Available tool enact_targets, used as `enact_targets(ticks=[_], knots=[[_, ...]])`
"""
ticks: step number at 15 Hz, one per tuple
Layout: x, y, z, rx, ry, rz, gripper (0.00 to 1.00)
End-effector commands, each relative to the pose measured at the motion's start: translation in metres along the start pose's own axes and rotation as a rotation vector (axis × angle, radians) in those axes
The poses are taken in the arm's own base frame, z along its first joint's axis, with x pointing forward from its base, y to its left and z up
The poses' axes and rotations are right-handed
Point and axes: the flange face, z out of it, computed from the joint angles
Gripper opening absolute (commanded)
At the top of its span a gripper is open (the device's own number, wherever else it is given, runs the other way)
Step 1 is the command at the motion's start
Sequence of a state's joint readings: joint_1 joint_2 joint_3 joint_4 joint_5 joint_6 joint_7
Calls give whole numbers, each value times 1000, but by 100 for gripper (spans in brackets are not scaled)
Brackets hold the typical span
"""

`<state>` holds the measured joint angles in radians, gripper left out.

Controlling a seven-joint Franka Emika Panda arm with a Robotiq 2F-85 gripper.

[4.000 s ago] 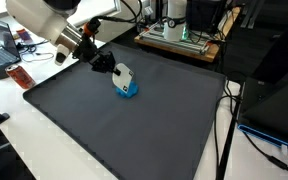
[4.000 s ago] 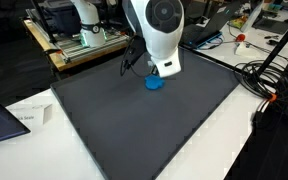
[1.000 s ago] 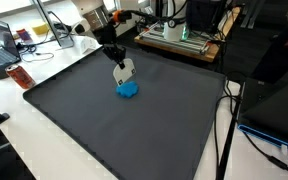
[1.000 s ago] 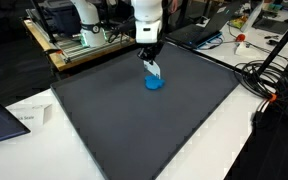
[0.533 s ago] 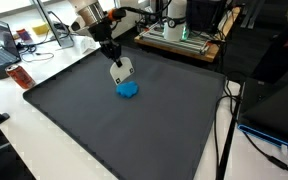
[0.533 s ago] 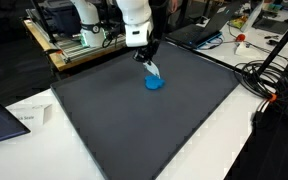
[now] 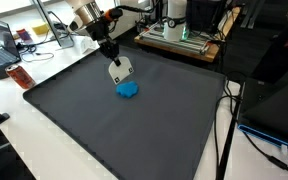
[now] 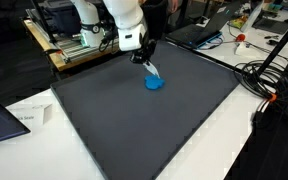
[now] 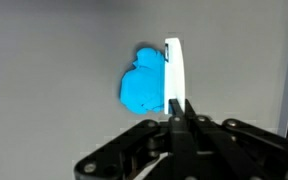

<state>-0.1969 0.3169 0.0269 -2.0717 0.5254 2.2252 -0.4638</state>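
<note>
Gripper (image 7: 113, 60) clamped on white flat piece (image 7: 120, 70), fingers nearly closed on its thin edge. Wrist view shows the piece (image 9: 172, 72) edge-on, gripped at its lower end. Piece hangs tilted, lifted off grey mat (image 7: 134, 135). Blue lump (image 7: 128, 90) lies on mat just below piece, narrow gap between them; in wrist view lump (image 9: 142, 85) sits beside piece's edge. Lump in mat's far half, wide bare mat on near side. Red object (image 7: 20, 77) off mat edge, well apart.

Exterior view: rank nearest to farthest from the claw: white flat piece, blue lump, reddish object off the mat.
1. White flat piece, gripped in the claw.
2. Blue lump, on the grey mat just below.
3. Reddish object, on the white table.
</note>
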Motion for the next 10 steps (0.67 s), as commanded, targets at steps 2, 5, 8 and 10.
enact_targets(ticks=[2, 5, 8, 10], knots=[[-7, 12, 5, 65, -8, 11, 1], [-8, 17, 13, 79, -13, 30, 1], [-8, 20, 20, 82, -9, 47, 1], [-7, 20, 26, 75, -16, 58, 1]])
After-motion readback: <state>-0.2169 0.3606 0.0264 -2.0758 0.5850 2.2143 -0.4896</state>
